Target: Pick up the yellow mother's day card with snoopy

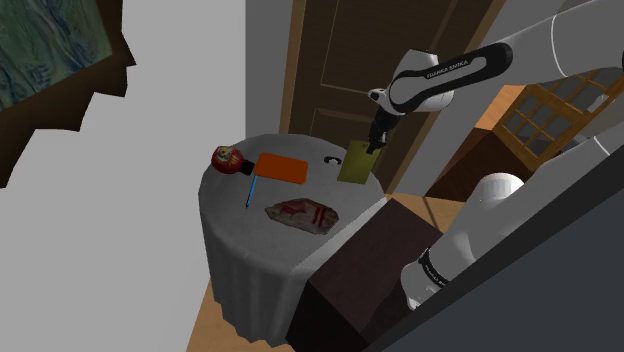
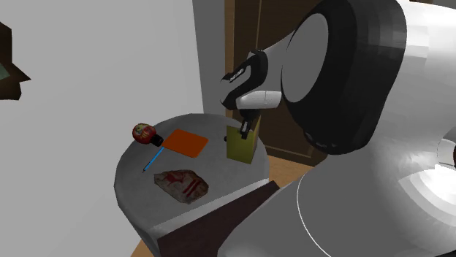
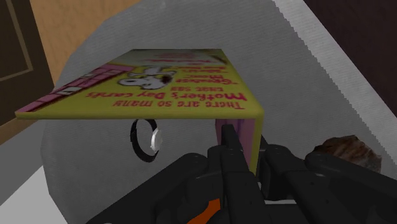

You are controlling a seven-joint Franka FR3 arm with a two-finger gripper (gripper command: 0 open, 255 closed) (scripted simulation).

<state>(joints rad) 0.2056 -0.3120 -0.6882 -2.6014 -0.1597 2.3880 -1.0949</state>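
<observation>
Tool of mine is clamped on the folded end of the yellow card, which runs lengthwise straight out from it and hangs near-upright at the rim of the worktop, can't tell if clear, so I'd lift straight up.

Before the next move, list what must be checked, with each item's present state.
1. Black hand shut on the yellow folded Snoopy Mother's Day card: ok.
2. Card hanging upright below the hand: ok.
3. Card's lower edge clear of the round grey-draped table: cannot tell.
4. Small black-and-white ring apart from the card: ok.
5. Flat orange rectangle, blue pen and round red doll well away from the card: ok.
</observation>
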